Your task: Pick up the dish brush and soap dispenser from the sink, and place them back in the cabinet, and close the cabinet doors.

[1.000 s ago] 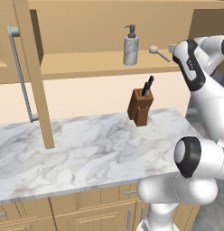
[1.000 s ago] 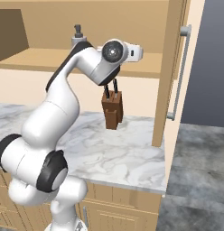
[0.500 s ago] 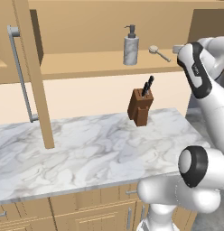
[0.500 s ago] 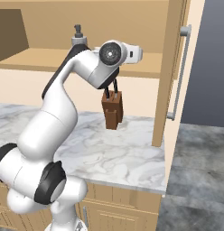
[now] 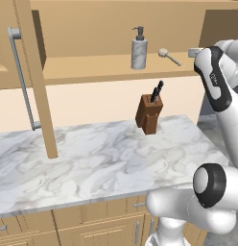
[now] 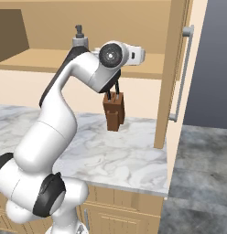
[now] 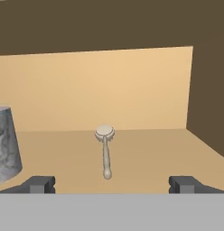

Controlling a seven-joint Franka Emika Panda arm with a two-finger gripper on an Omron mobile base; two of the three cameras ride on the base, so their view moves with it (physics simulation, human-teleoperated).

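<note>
The marbled soap dispenser point(image 5: 139, 50) stands upright on the shelf of the open cabinet point(image 5: 92, 69). To its right the dish brush point(image 5: 168, 56) lies flat on the same shelf. In the hand view the brush point(image 7: 105, 151) lies straight ahead, handle end nearest me, and the dispenser point(image 7: 5, 144) is at the left edge. My gripper point(image 7: 111, 185) is open with nothing between its fingertips point(image 7: 39, 184), and it hovers at the shelf's front edge, just short of the brush handle. Both cabinet doors stand open: the left one point(image 5: 37, 81) and the right one point(image 6: 177, 73). The sink is out of view.
A brown knife block point(image 5: 149, 113) stands on the marble counter point(image 5: 92, 163) below the shelf. Long silver bar handles point(image 6: 184, 77) jut from the open doors. Tan drawer fronts point(image 5: 68, 230) run under the counter. Grey floor point(image 6: 197, 173) lies to the right.
My arm's upper links have shifted slightly and the hand has drawn back a little from the shelf. The brush and the dispenser have not moved.
</note>
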